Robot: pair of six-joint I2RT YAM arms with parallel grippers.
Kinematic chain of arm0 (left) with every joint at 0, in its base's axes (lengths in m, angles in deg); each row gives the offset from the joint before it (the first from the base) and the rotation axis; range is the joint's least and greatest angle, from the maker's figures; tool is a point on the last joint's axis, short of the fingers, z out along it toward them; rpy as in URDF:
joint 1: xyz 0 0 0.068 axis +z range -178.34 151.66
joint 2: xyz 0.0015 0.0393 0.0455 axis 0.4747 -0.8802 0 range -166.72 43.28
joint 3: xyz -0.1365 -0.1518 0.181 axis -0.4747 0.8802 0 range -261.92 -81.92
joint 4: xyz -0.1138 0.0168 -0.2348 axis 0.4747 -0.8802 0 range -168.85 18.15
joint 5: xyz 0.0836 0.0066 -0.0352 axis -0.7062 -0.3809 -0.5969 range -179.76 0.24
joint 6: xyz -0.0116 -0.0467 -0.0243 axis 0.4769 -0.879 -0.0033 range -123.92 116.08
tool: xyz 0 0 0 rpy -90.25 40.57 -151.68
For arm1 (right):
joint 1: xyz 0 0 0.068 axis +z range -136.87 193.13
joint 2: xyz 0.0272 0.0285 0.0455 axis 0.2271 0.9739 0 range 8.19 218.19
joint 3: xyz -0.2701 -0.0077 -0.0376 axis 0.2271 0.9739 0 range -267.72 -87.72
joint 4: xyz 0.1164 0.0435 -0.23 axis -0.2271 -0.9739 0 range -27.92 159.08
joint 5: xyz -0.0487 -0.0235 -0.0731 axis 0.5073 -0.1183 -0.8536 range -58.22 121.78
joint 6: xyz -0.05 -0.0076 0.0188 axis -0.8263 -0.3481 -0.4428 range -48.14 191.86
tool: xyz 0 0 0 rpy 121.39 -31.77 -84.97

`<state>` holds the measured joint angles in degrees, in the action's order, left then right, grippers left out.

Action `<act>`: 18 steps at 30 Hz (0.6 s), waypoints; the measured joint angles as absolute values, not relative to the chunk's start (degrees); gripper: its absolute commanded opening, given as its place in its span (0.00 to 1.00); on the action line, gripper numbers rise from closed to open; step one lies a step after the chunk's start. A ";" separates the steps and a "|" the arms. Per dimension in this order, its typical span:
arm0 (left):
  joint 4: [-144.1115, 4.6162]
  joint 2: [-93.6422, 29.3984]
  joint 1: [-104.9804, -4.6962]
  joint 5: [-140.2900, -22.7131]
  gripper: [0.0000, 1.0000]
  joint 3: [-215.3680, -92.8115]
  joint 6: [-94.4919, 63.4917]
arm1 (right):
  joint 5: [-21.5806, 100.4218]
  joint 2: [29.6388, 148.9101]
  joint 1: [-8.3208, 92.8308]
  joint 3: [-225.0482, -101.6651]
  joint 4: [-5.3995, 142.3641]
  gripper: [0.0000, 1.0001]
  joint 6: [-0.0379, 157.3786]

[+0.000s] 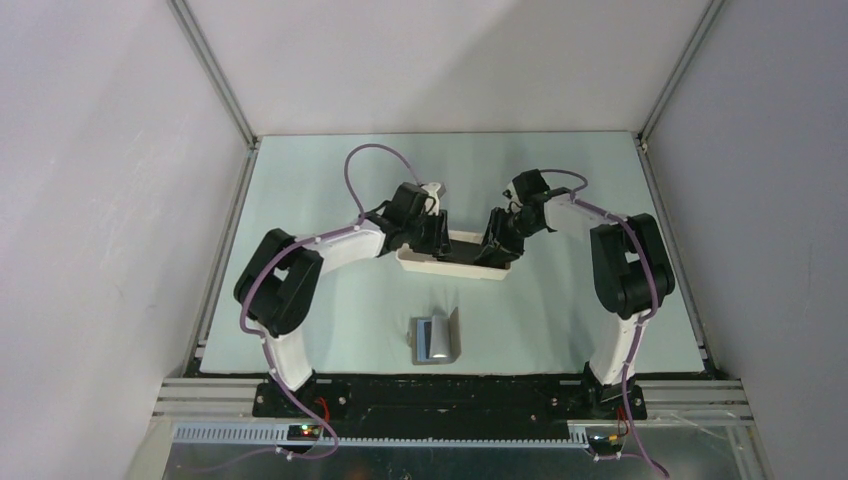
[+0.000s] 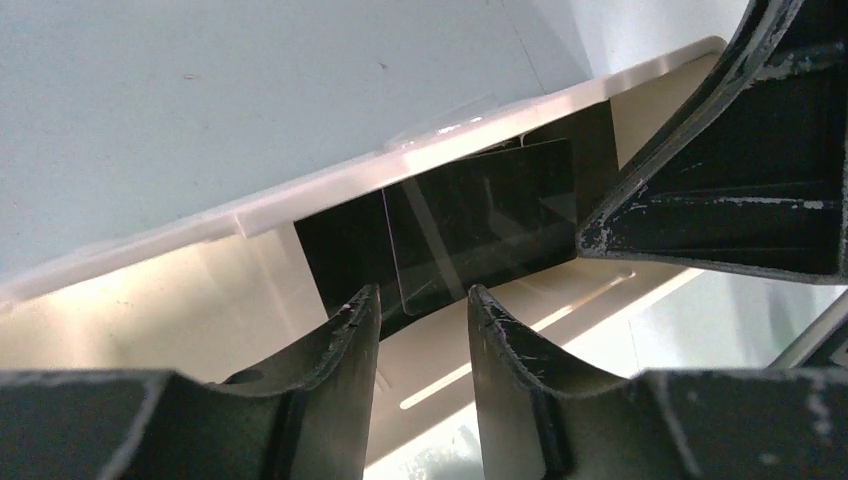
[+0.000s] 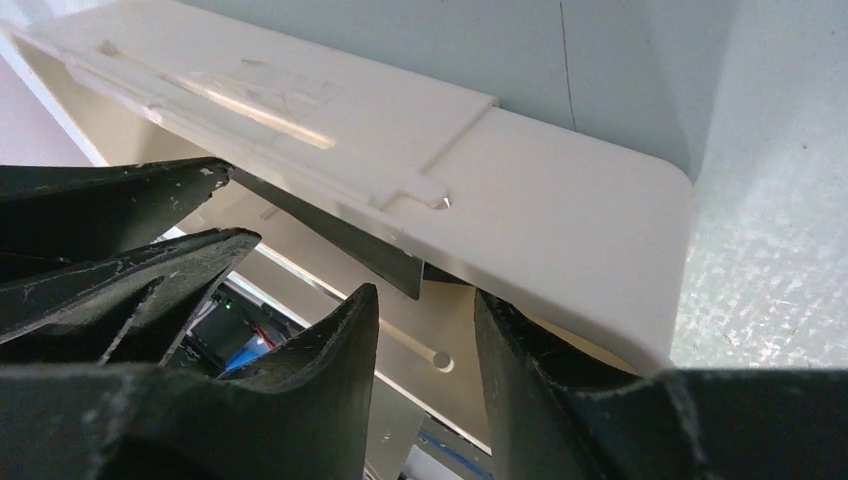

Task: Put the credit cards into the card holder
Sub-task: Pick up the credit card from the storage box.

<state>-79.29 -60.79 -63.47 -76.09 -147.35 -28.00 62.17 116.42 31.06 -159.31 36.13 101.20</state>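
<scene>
**A:** Progress check?

**B:** Nothing delivered. The black cards [image 2: 470, 225] sit in the white tray [image 2: 250, 210], tilted against one long wall, and at least two overlap. The card holder [image 1: 436, 340] lies open on the tabletop [image 1: 330, 190], near and centre, well apart from the tray. No card is visible in it.

**A:** End effectors?

**B:** Both reach into the tray.
- **Left end effector** [image 2: 420, 305]: jaws apart, tips at a card's lower edge, clamping nothing.
- **Right end effector** [image 3: 425, 315]: jaws apart, a card corner just beyond the gap.

Judgement: first pick not yet made, and every insertion is left to do.

**A:** Writing, brands?

**B:** None legible. Card faces look plain glossy black. Tray and holder show no markings.
</scene>
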 measured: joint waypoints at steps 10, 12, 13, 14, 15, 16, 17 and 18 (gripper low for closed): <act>-79.25 -63.13 -64.06 -76.48 0.38 -149.29 -29.42 | 62.28 117.29 31.35 -159.34 38.90 0.36 103.19; -79.21 -63.37 -64.09 -76.44 0.35 -149.51 -29.46 | 62.59 117.38 31.41 -159.34 39.32 0.36 103.47; -79.16 -63.50 -64.11 -76.40 0.34 -149.62 -29.53 | 62.67 117.38 31.43 -159.34 39.52 0.36 103.62; -79.12 -63.63 -64.11 -76.35 0.32 -149.73 -29.57 | 62.67 117.38 31.46 -159.34 39.84 0.35 103.80; -79.08 -63.74 -64.11 -76.31 0.30 -149.80 -29.59 | 62.72 117.38 31.52 -159.34 40.19 0.35 103.82; -79.08 -63.87 -64.11 -76.27 0.29 -149.86 -29.64 | 62.78 117.38 31.59 -159.34 40.50 0.34 103.84; -78.99 -63.98 -64.11 -76.24 0.27 -149.88 -29.74 | 62.85 117.38 31.67 -159.34 40.70 0.33 103.89; -78.90 -64.07 -64.11 -76.27 0.26 -149.91 -29.85 | 62.85 117.38 31.74 -159.34 40.92 0.32 103.95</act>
